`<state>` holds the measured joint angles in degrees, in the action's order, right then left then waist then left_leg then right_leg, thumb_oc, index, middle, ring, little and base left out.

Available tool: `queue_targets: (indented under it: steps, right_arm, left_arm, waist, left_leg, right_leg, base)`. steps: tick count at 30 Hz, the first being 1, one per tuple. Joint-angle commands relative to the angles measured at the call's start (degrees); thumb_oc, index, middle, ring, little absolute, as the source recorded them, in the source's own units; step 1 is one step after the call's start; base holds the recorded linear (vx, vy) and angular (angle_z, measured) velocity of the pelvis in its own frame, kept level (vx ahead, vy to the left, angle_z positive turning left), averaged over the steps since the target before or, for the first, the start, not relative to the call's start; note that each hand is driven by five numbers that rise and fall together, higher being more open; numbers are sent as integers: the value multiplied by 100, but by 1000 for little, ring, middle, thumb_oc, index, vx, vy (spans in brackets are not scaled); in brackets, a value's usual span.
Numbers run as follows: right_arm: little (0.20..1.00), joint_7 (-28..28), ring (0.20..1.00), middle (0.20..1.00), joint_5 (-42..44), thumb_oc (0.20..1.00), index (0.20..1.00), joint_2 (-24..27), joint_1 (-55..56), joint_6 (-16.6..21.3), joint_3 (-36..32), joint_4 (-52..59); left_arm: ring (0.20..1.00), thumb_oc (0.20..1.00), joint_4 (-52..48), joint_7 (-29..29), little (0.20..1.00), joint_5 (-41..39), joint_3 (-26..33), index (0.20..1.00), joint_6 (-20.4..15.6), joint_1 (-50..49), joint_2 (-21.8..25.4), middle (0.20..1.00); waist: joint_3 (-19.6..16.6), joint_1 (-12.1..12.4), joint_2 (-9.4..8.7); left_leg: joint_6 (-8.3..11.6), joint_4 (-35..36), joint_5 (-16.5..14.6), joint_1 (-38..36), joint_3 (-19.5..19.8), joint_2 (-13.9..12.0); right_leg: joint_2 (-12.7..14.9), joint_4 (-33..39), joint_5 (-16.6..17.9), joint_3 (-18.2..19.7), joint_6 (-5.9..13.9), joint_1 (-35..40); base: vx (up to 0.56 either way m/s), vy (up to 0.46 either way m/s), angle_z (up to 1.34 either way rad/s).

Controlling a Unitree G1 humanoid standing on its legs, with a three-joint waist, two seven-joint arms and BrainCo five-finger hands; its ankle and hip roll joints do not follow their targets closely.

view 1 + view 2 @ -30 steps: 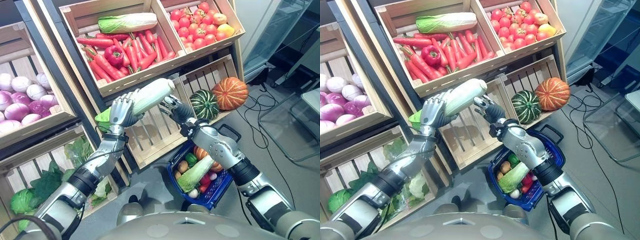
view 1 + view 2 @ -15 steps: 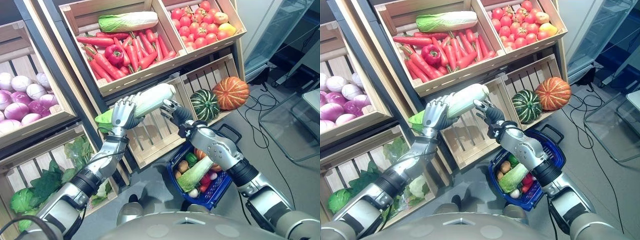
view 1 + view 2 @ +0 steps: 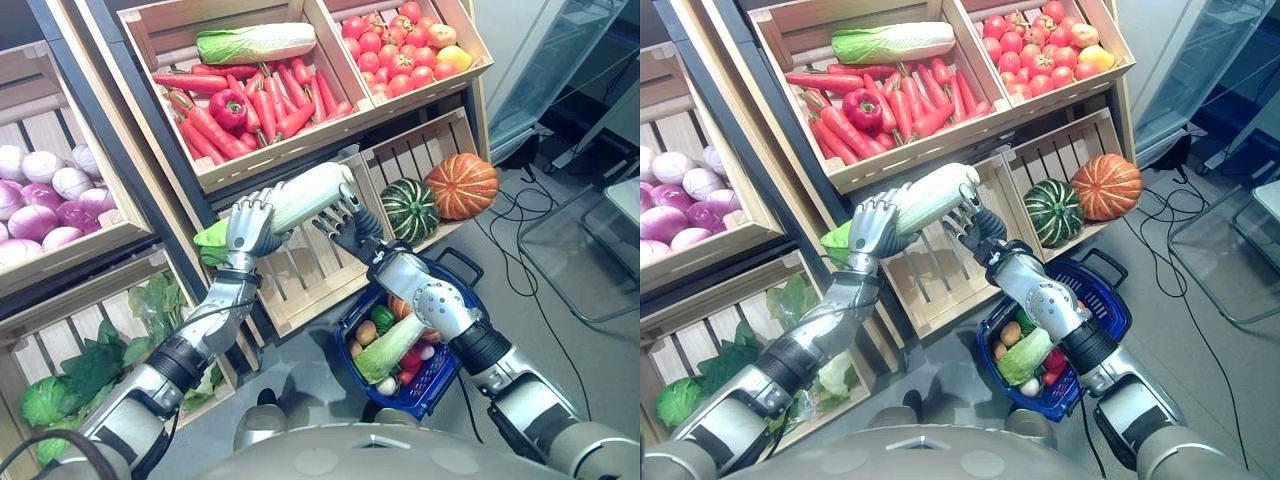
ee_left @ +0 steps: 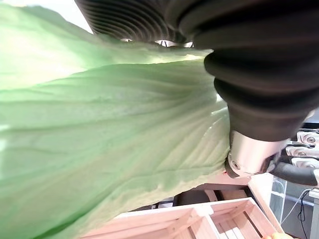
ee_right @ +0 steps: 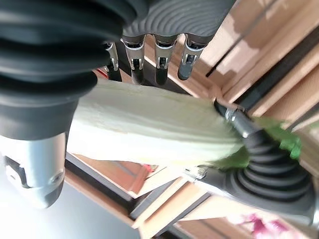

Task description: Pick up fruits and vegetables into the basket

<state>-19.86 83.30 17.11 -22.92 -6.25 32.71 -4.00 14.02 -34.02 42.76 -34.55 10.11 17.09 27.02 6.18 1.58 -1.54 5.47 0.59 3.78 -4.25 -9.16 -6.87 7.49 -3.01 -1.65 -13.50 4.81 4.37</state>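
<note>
Gripping cabbage (image 3: 305, 195): left hand (image 3: 248, 225) | right hand (image 3: 345, 228) fingers straight beneath, per wrist

No text, label, number or sign can be read on the wooden crates (image 3: 262, 160); none on the blue basket (image 3: 452, 350); none elsewhere.

Greengrocer's shop: wooden produce crates (image 3: 262, 160)

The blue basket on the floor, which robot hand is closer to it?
Right. The right robot hand is up at the white end of the cabbage, above the blue basket. The left robot hand grips that cabbage farther off.
</note>
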Motion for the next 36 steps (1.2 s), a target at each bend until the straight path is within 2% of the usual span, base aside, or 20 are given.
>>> queue_targets:
  steps: [1, 5, 6, 10, 12, 19, 22, 28, 31, 36]
  right_arm:
    - [1000, 833, 1000, 1000, 194, 1000, 1000, -1504, -1042, -59, 725, 795]
    - [1000, 931, 1000, 1000, -359, 1000, 1000, -1503, -1077, -129, 752, 671]
    - [1000, 954, 1000, 1000, -745, 1000, 1000, -1435, -1076, -205, 728, 665]
    - [1000, 1099, 1000, 1000, -1316, 1000, 1000, -1238, -996, -410, 613, 767]
    - [1000, 1249, 1000, 1000, -1815, 1000, 1000, -977, -876, -597, 435, 987]
    - [1000, 1563, 1000, 1000, -2981, 1000, 1000, -171, -494, -846, -253, 1658]
    - [1000, 1609, 1000, 1000, -3264, 1000, 1000, 93, -415, -774, -539, 1756]
    - [1000, 1580, 1000, 1000, -3708, 1000, 1000, 340, -324, -618, -955, 1880]
    - [1000, 1444, 1000, 1000, -3924, 1000, 1000, 464, -260, -523, -1256, 1965]
    - [1000, 1176, 1000, 1000, -4152, 1000, 1000, 494, -229, -358, -1421, 1947]
  left_arm:
    - [200, 200, 63, 376, 200, 399, -1373, 200, -391, 936, -498, 200]
    - [200, 200, 221, 587, 200, -729, -1340, 200, -291, 873, -603, 200]
    - [200, 200, 342, 660, 200, -1461, -1235, 200, -236, 803, -673, 200]
    - [200, 200, 468, 436, 200, -2495, -909, 200, -353, 667, -680, 200]
    - [200, 200, 384, 390, 200, -3139, -509, 200, -641, 551, -573, 200]
    - [200, 200, -29, 337, 200, -3840, 567, 200, -1191, 239, -246, 200]
    - [200, 200, -168, 302, 200, -4008, 890, 200, -1397, 157, -190, 200]
    - [200, 200, -396, 171, 200, -4181, 1318, 200, -1613, 30, -171, 200]
    - [200, 200, -747, 95, 200, -4208, 1620, 200, -1577, -46, -146, 200]
    - [200, 200, -1007, -68, 200, -4192, 1807, 200, -1598, -5, -140, 200]
  waist:
    - [186, 6, -237]
    - [167, 5, -226]
    - [154, -1, -227]
    - [140, -16, -222]
    - [140, -26, -212]
    - [109, -82, -178]
    - [98, -113, -167]
    - [71, -142, -166]
    - [47, -148, -166]
    - [46, -161, -164]
  left_leg:
    - [-152, -148, -812, -337, -369, 64]
    - [-152, -139, -805, -349, -354, 65]
    - [-152, -137, -801, -353, -354, 64]
    - [-146, -147, -799, -373, -360, 55]
    - [-148, -158, -802, -382, -340, 58]
    - [-145, -211, -808, -387, -287, 68]
    - [-151, -218, -820, -409, -268, 75]
    - [-153, -225, -838, -445, -247, 82]
    - [-148, -216, -858, -461, -223, 89]
    - [-150, -233, -875, -468, -204, 98]
  right_leg:
    - [387, 209, 89, -89, 449, 168]
    - [381, 226, 87, -76, 440, 189]
    - [374, 225, 85, -57, 435, 188]
    - [362, 222, 87, -32, 432, 199]
    - [352, 213, 88, -16, 424, 203]
    - [336, 158, 92, 24, 383, 195]
    - [326, 144, 88, 33, 362, 210]
    - [319, 138, 77, 43, 346, 253]
    - [317, 137, 59, 45, 341, 273]
    - [313, 123, 46, 53, 334, 285]
  base:
    - [0, 0, 0]
    - [0, 0, 0]
    - [0, 0, 0]
    - [0, 0, 0]
    - [0, 0, 0]
    - [0, 0, 0]
    - [0, 0, 0]
    - [11, 1, 1]
    - [10, 1, 1]
    - [2, 0, 1]
